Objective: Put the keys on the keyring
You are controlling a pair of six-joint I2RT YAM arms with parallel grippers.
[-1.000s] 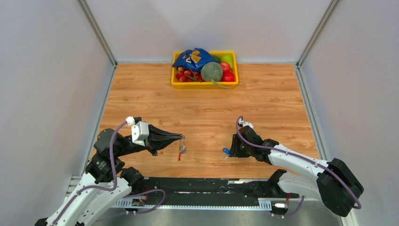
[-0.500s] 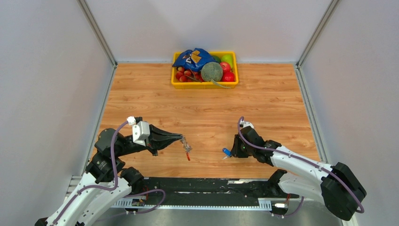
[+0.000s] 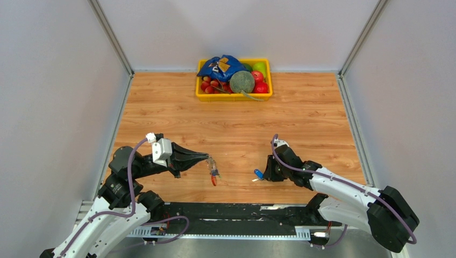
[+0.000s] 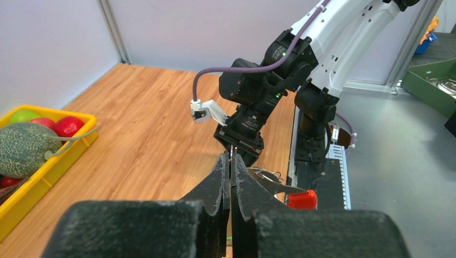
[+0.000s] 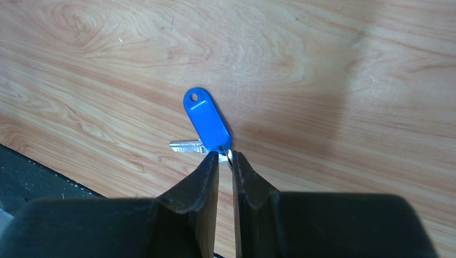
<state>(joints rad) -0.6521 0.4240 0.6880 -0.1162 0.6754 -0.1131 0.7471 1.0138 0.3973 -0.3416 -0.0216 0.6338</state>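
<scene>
keys (image 5: 207, 121), where do they sit for me?

— at the tip of your right gripper (image 5: 225, 157), low over the table (image 3: 236, 123) near its front edge. the fingers are almost together, still closing at the thin metal ring just below the blue head. only one blue head shows, with a silver blade (image 5: 185, 145) poking out sideways under it. i cannot tell whether it is clear of the wood.

and the keyring (image 3: 213, 175)?

— it hangs from your left gripper (image 4: 230, 156). the fingers are pressed tight on its top, and the grey strip (image 4: 269, 184) and red clip (image 4: 301, 199) dangle below.

how do the two lie to each other?

— the keyring is on the left arm's side and the keys are straight across on the right. they are apart, at about the same depth. the head's long axis runs away from your right fingertips, and its hole (image 5: 193, 97) is at the far end, toward the left arm. i'd judge the closing move to be sideways, holed end to ring, with neither arm clearly nearer.
</scene>
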